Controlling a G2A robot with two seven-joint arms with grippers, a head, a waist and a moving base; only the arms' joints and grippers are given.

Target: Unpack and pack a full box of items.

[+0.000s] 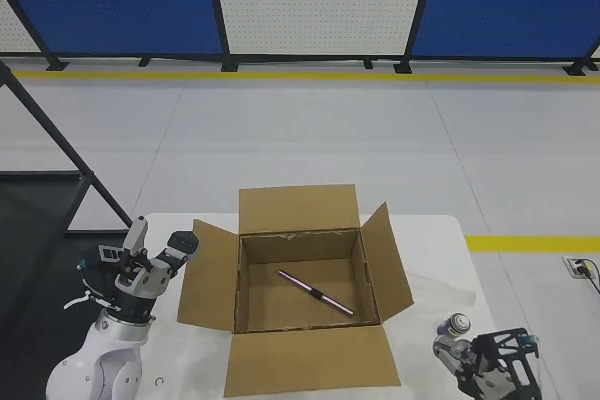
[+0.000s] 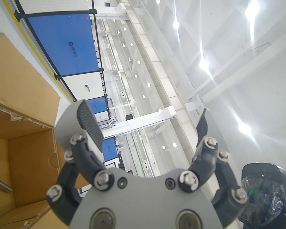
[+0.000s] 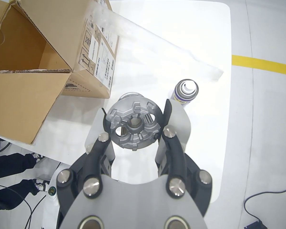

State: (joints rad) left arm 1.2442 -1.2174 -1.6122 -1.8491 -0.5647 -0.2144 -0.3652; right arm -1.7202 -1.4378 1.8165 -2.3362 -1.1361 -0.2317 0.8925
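An open cardboard box stands mid-table with its flaps spread. A thin metal rod lies slanted on its floor, and the rod's end shows by the box wall. My left gripper is beside the box's left flap, tilted upward and open, holding nothing. My right gripper is at the table's front right, shut on a grey toothed metal hub. It holds the hub just above the tabletop, just in front of a spray can.
The spray can stands upright right of the box. A clear plastic bag lies flat on the white table against the box's labelled side. The table's right edge is close to the can.
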